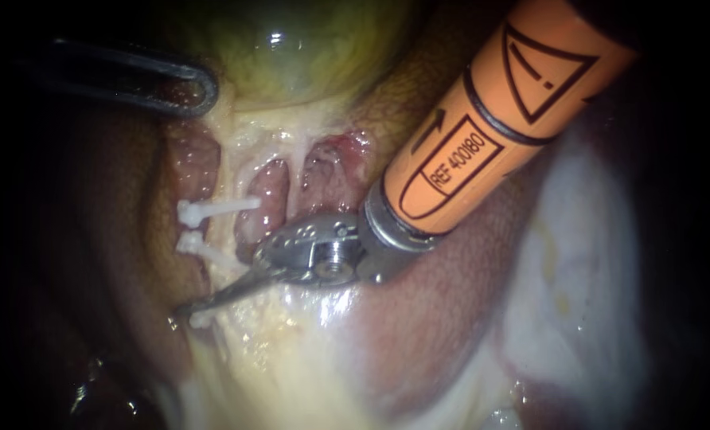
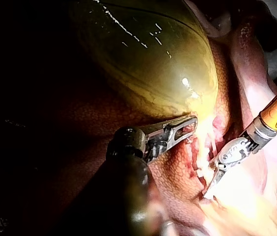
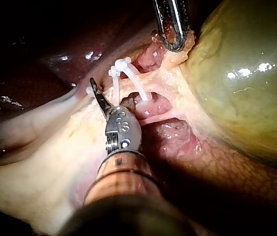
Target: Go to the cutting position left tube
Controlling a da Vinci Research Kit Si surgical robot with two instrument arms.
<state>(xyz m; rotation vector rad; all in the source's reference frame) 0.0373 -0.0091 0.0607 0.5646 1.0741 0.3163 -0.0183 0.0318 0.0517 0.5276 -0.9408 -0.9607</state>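
Note:
The green-yellow gallbladder (image 1: pixel 291 48) fills the top of the endoscope view, with the liver (image 1: pixel 116 239) to the left. A pale left tube (image 1: pixel 221 227) runs down from it and carries white clips (image 1: pixel 204 211) (image 1: pixel 192 243); another white clip (image 1: pixel 200 318) sits lower. My right instrument (image 1: pixel 192 306), orange-shafted with thin blades, reaches across the tube below the two upper clips, blades lying together, tip beside the lowest clip. In the right wrist view its tip (image 3: pixel 96 93) rests beside the clips (image 3: pixel 121 66). My left instrument (image 1: pixel 200 87) is shut on fatty tissue at the gallbladder's edge (image 2: pixel 187 125).
A second pale strand (image 1: pixel 295 171) runs to the right of the clipped tube, with pink raw tissue (image 1: pixel 327 171) around it. Pale fatty tissue (image 1: pixel 291 350) lies below the blades. A whitish sheet (image 1: pixel 578 271) covers the right side.

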